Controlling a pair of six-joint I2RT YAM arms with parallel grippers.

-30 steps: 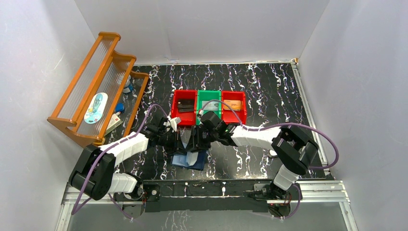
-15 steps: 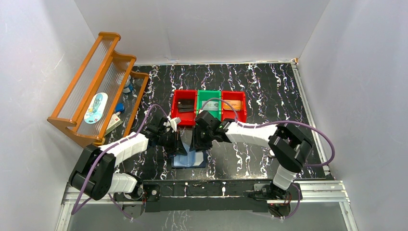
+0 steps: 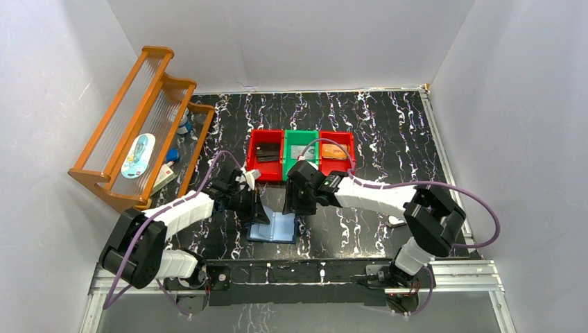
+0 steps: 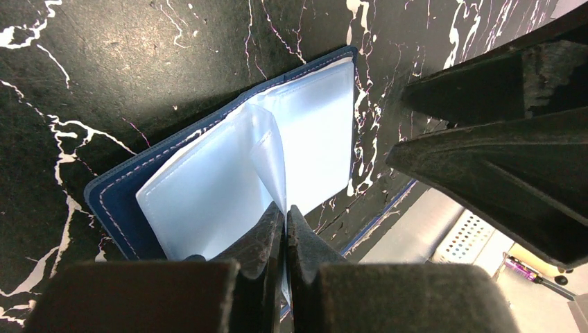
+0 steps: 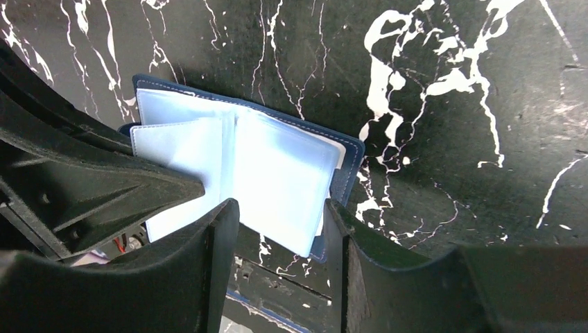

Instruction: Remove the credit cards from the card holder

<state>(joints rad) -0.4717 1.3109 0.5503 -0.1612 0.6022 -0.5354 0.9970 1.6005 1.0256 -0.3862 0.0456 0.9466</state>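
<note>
1. The navy card holder (image 3: 274,227) lies open and flat near the table (image 3: 388,139) front edge, between both grippers.
2. The left gripper (image 4: 285,212) is closed, pinching one pale plastic sleeve (image 4: 267,149).
3. The right gripper (image 5: 281,206), low over the pages a second ago, has shifted right, its jaws apart and empty.
4. No credit cards show inside, so the emptying looks nearly done.

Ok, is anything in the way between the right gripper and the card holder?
Nothing visible. The right gripper hangs open straight over the open card holder. The left gripper is shut on one clear sleeve at the holder's edge, close beside that path but not across it.
</note>
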